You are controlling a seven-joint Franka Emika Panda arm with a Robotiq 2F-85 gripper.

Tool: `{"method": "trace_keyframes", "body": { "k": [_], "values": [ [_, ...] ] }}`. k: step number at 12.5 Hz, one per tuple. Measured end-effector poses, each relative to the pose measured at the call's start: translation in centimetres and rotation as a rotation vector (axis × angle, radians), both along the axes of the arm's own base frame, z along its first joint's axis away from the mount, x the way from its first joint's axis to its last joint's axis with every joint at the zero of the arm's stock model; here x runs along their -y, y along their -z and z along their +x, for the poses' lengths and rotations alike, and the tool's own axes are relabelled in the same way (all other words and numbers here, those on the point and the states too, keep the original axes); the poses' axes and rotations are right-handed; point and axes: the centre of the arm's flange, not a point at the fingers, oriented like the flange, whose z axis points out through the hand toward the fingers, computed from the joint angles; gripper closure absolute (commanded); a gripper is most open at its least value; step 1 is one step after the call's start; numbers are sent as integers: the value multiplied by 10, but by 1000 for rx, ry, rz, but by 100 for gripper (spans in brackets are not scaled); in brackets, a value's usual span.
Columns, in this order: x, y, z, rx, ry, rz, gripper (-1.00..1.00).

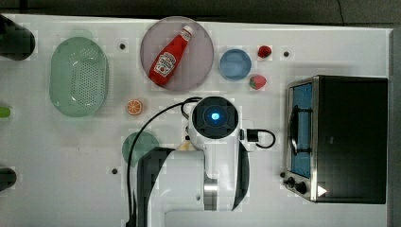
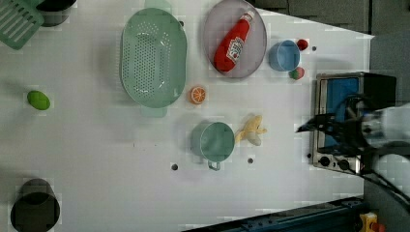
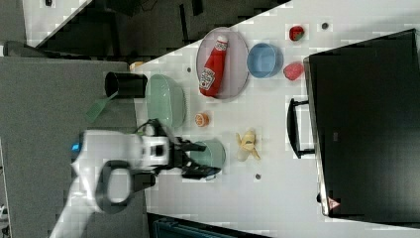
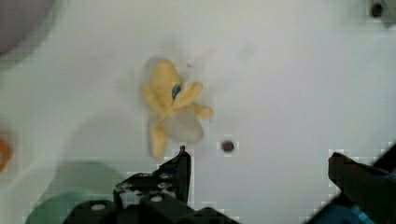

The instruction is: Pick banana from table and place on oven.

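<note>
White table [image 2: 96, 169] scene: the gripper [image 4: 261, 163], jaws spread wide, is well above the half-peeled banana [image 4: 170, 105] and the green cup [image 2: 215, 141].

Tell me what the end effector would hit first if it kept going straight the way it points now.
Probably bare table. The open end effector points down at the white surface just beside the banana, near a small bolt hole. One fingertip only appears close to the banana's pale end; it is still well above it.
</note>
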Motion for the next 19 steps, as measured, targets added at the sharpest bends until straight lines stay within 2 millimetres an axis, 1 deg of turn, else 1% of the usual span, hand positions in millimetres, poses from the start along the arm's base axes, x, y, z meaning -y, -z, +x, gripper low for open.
{"method": "trace_keyframes", "body": {
  "k": [2, 3, 5, 7, 9, 10, 11, 13, 14, 15, 16, 17, 19],
  "values": [
    [3, 30, 3, 37, 17, 11, -100],
    [1, 36, 5, 47, 17, 14, -100],
    [1, 41, 12, 88, 5, 7, -100],
    [-2, 52, 25, 167, -3, 11, -100],
    [-13, 77, 38, 217, -24, 15, -100],
    [-19, 96, 38, 207, 1, 25, -100],
    [-25, 118, 31, 167, 16, 24, -100],
    [-36, 165, 3, 78, 38, 24, -100],
    [-38, 184, -10, 26, 46, 24, -100],
    [-39, 199, -17, -10, 59, 22, -100],
    [-42, 209, -20, -13, 51, 19, -92],
    [-47, 211, -20, -10, 41, 21, -69],
    [-52, 210, -17, 23, 31, 23, -18]
  ]
}}
